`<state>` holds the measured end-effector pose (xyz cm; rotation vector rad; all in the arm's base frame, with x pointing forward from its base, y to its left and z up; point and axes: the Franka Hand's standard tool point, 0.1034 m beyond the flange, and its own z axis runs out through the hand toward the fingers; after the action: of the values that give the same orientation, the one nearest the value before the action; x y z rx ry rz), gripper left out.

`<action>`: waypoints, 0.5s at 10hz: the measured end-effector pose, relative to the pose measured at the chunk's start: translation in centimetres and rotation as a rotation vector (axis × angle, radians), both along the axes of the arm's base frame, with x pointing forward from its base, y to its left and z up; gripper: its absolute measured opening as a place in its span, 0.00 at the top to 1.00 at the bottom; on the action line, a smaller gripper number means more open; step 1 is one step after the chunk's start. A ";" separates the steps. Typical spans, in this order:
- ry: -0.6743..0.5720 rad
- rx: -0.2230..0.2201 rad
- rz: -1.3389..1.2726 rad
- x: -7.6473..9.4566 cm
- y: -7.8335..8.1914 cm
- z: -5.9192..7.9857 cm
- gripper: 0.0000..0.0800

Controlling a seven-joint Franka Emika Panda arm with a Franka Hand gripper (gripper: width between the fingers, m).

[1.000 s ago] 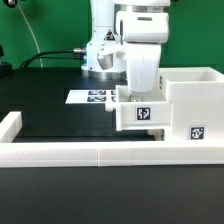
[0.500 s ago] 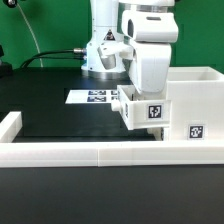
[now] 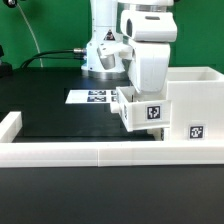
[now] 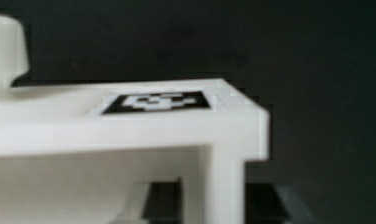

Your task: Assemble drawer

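desk (image 3: 60,120) seen black, bordered near by low white wall (image 3: 90,153) | housing (image 3: 190,105) stood at the exterior view's right | tray (image 3: 143,110) held tilted beside its left face, judged light, rigid, slick, best pinched by a side wall | jaws' state cannot be told, hidden behind tray

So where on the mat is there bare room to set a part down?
The black mat is bare between the marker board and the border wall, out to the exterior view's left. The exterior view's right is crowded: the tray at the gripper sits against the housing.
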<state>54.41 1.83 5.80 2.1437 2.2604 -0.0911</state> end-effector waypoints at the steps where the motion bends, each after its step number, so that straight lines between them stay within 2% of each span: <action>1: -0.005 -0.002 0.001 0.1 0.0 0.4 0.72; 2: -0.005 -0.007 0.001 0.2 -0.1 1.0 0.49; 3: -0.006 -0.011 0.000 0.3 -0.2 1.5 0.33; 4: -0.004 -0.016 0.000 0.3 -0.3 1.9 0.33; 5: -0.002 -0.023 0.000 0.4 -0.6 2.6 0.21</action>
<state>54.78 1.24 8.44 2.1320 2.2462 -0.1143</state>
